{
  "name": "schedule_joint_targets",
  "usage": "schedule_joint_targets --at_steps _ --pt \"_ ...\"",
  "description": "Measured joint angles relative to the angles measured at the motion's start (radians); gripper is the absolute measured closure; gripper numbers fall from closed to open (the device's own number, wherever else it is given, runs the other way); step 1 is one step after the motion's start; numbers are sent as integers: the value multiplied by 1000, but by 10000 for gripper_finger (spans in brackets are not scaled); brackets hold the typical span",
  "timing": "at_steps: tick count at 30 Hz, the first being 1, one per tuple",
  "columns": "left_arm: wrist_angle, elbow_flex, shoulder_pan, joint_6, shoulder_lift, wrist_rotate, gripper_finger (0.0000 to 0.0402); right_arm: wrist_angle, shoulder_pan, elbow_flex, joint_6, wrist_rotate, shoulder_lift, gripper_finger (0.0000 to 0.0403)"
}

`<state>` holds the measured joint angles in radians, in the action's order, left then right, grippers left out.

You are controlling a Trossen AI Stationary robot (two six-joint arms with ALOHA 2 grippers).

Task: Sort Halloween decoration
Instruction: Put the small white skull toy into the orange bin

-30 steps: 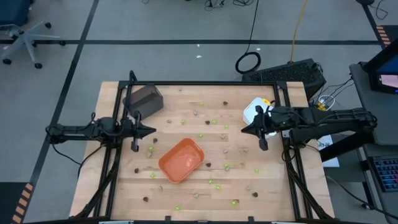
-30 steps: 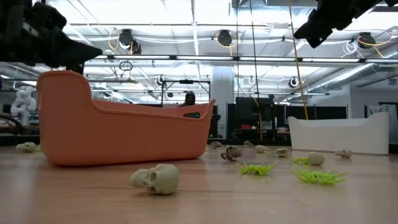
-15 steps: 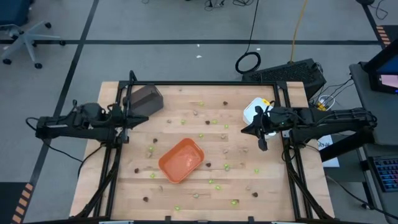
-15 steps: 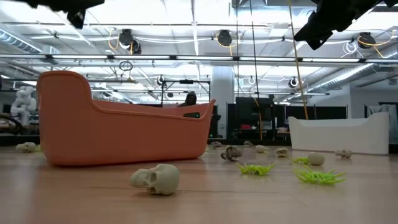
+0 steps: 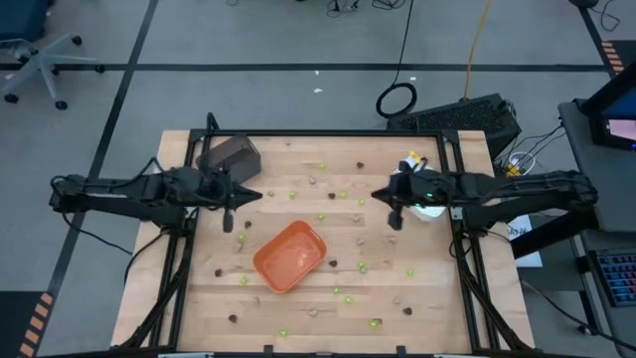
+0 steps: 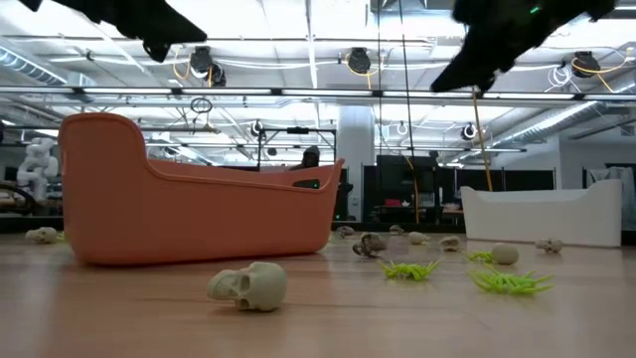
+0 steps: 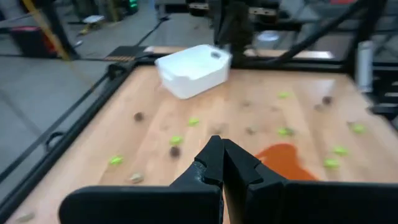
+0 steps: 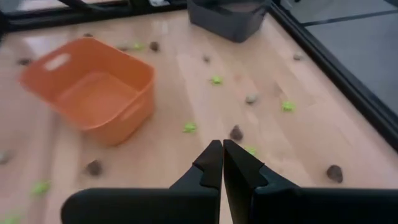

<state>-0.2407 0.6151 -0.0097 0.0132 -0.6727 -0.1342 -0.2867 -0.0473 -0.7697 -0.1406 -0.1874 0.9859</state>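
Clutter is what I see first from here: the Halloween decoration [image 5: 363, 267] lies scattered as tiny lime-green, dark brown and tan-grey bits over nearly the whole wooden bench [image 5: 447, 308], with none that I can make out inside a tray. An orange tray [image 5: 290, 256] sits tilted near the middle of the bench, a dark grey tray [image 5: 230, 157] stands at the far left corner, and a white tray [image 5: 425, 207] at the far right edge is mostly covered by my right arm in the high view. In the low view a small tan skull [image 6: 249, 285] lies in front of the orange tray, with lime-green spidery pieces [image 6: 510, 282] off to the side nearer the white tray. My left end effector [image 5: 245, 197] hovers above the bench just beside the grey tray, fingers pressed together and holding nothing; my right end effector [image 5: 382, 198] hangs over the bench beside the white tray, likewise pinched closed and empty. Both sit well above the pieces. Beyond the bench I see a coiled cable [image 5: 397, 99] on the floor, a black box [image 5: 463, 116] behind the far right corner, and an office chair [image 5: 30, 55] far off to the left. No labels or writing are legible to me.
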Motion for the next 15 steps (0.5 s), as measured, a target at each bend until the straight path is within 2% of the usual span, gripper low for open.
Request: schedule_joint_targets --at_steps 6,15 --pt "13 12 24 0 -66 -223 402 52 -92 -74 42 3 185 403" --pt "-144 215 148 6 -263 -200 401 44 -104 -177 75 4 281 403"
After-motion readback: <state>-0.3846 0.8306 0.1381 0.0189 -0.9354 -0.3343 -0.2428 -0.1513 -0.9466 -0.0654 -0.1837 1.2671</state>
